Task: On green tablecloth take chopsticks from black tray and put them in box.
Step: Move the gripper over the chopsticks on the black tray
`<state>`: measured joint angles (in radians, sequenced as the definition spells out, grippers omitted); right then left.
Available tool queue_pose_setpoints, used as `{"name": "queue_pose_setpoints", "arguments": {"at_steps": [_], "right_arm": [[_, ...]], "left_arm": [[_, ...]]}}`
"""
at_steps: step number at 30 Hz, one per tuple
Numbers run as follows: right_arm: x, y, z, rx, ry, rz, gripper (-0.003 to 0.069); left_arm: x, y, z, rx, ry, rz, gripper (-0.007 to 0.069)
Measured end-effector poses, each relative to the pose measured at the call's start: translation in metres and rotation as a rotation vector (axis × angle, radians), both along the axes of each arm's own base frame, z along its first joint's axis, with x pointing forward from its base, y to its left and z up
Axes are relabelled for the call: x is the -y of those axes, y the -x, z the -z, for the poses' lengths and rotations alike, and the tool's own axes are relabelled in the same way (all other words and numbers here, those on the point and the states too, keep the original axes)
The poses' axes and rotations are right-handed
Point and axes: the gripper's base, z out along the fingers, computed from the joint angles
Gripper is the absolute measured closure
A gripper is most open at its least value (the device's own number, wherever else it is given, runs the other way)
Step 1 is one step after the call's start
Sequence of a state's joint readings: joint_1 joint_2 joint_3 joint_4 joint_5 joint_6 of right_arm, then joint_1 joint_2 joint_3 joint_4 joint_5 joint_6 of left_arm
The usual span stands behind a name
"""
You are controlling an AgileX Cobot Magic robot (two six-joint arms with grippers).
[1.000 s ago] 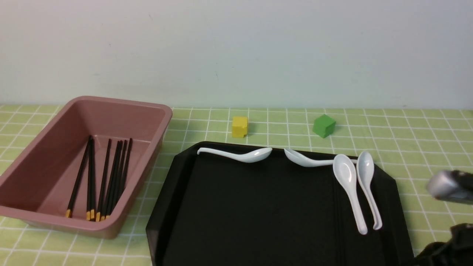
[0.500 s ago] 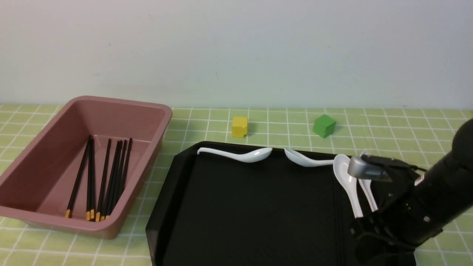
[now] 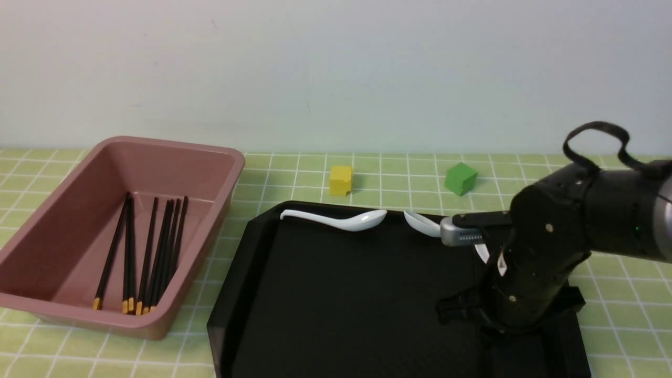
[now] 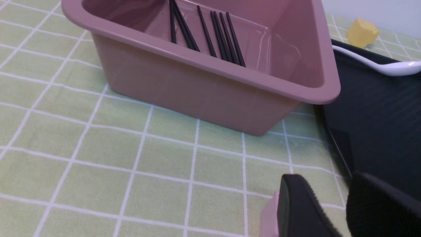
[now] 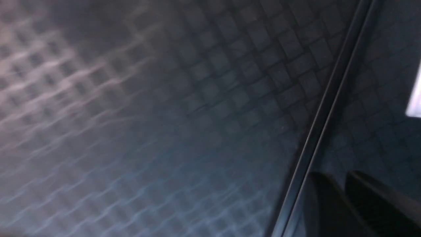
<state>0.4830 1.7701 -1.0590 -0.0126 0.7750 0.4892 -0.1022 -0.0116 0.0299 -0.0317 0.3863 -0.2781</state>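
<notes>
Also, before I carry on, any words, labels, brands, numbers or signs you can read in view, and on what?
None that can be read.
The pink box, the black tray, the yellow block and the green block show no lettering.
The chopsticks in the box show no readable text.
The right arm shows no readable mark either.

Box on our left: dusty pink [image 3: 210, 210]
Chopsticks inside: black with orange-yellow ends [image 3: 146, 252]
Tablecloth: pale yellow-green, crossed by a white grid we see as squares [image 3: 294, 178]
Tray: black, with a woven-looking check we notice up close [image 3: 367, 294]
Spoons: plain white [image 3: 359, 220]
Far left cube: yellow [image 3: 340, 180]
Far right cube: green [image 3: 460, 179]
Wall: pale bluish grey [image 3: 336, 73]
</notes>
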Motion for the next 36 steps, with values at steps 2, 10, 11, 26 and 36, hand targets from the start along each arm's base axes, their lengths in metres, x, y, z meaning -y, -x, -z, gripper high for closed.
{"name": "queue_pose_setpoints", "arguments": {"at_steps": [2, 10, 11, 26, 36], "right_arm": [[0.000, -0.001, 0.008, -0.016, 0.013, 0.010, 0.0488], [-0.004, -0.009, 0.028, -0.033, 0.015, 0.030, 0.0386], [-0.005, -0.009, 0.028, -0.038, 0.013, 0.033, 0.0391], [-0.011, -0.008, 0.000, -0.055, -0.054, -0.026, 0.0553], [-0.048, -0.022, -0.093, 0.253, -0.256, -0.133, 0.0553]], "left_arm": [[0.000, 0.000, 0.000, 0.000, 0.000, 0.000, 0.0385], [0.000, 0.000, 0.000, 0.000, 0.000, 0.000, 0.0385], [0.000, 0.000, 0.000, 0.000, 0.000, 0.000, 0.0385], [0.000, 0.000, 0.000, 0.000, 0.000, 0.000, 0.0385], [0.000, 0.000, 0.000, 0.000, 0.000, 0.000, 0.0385]]}}
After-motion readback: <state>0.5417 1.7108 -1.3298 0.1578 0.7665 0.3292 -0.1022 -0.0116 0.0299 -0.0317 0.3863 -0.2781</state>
